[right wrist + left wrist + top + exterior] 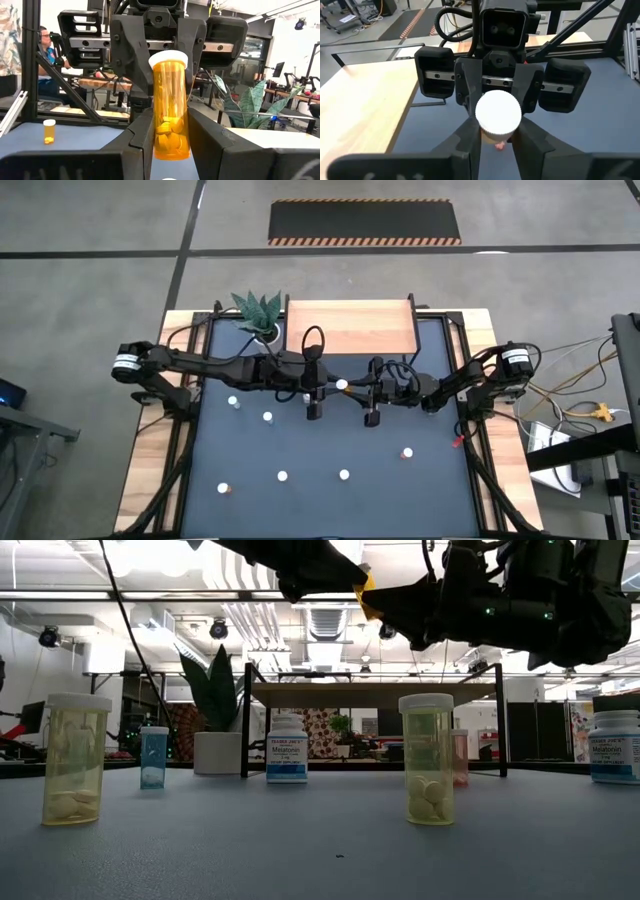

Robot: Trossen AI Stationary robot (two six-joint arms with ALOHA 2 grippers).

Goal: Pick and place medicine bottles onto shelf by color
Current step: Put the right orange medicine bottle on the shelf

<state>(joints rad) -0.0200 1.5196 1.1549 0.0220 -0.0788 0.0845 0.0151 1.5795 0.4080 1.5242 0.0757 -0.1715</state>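
In the low view, two yellow pill bottles [427,758] stand nearest; behind, white bottles [287,750] read "Melatonin". In the right wrist view, an orange bottle [170,105] is pinched by both the right gripper [170,145] and the left gripper [159,65], above the table [330,450] near the shelf [350,327].

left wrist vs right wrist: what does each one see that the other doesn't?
Left wrist only: the white cap end-on, with the shelf off to one side. Right wrist only: the pills inside the bottle, a second small bottle on the table, plant leaves, and a person behind. Both: one orange bottle between the left gripper and the right gripper, which face each other. The right gripper is clamped on it.
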